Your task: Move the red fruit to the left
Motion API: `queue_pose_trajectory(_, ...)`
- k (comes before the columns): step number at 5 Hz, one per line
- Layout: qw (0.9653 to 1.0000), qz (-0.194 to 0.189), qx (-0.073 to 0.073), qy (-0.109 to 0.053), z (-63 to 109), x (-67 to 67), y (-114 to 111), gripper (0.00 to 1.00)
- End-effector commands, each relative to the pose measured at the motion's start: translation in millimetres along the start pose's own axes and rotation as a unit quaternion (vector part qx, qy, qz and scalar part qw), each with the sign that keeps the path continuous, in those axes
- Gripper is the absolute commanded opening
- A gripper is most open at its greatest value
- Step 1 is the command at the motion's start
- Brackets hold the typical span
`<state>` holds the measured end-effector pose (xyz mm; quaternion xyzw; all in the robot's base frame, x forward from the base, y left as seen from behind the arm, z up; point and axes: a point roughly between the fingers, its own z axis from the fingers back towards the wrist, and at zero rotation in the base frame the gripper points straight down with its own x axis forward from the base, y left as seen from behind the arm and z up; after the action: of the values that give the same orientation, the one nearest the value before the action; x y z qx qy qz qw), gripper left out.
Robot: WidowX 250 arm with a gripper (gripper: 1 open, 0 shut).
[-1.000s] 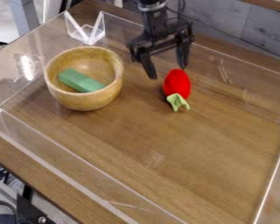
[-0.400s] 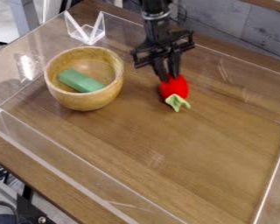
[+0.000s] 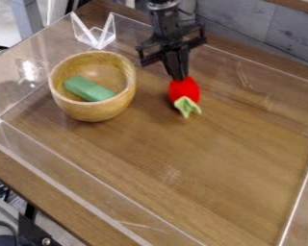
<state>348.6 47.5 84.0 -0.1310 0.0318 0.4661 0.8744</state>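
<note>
The black gripper (image 3: pixel 179 69) was found pointing steeply down over the brown wooden worktop (image 3: pixel 183 173), its fingers drawn together on the top of the small bright red rounded toy fruit (image 3: pixel 184 91), which was judged to be held between them. The fruit hung or rested just right of the round light wooden bowl (image 3: pixel 92 86), apart from it, with its light green leafy stem (image 3: pixel 188 108) trailing below toward the near side; whether the fruit was clear of the worktop could not be told. A flat green rectangular block (image 3: pixel 88 90) was noted lying inside the bowl. A clear plastic barrier (image 3: pixel 22 72) was seen enclosing the work area. The grasp step was judged complete and the carry to the left not yet done. Several risks were identified. The grip was taken only on the upper part of a smooth rounded body, so the fruit could slip or swing out if it were moved briskly. The bowl stood directly in the leftward path; a low carry could strike its rim, push the bowl, or knock the fruit loose. A release above the bowl could drop the fruit into it rather than onto the worktop.
</note>
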Motion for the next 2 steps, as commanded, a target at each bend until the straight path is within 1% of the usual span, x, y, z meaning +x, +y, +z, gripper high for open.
queue_pose_trajectory(1,0.9986,0.013,-0.048,-0.021,46.2,-0.2,2.6,0.0)
queue_pose_trajectory(2,0.9987,-0.006,-0.05,-0.011,69.2,2.5,26.8,0.0)
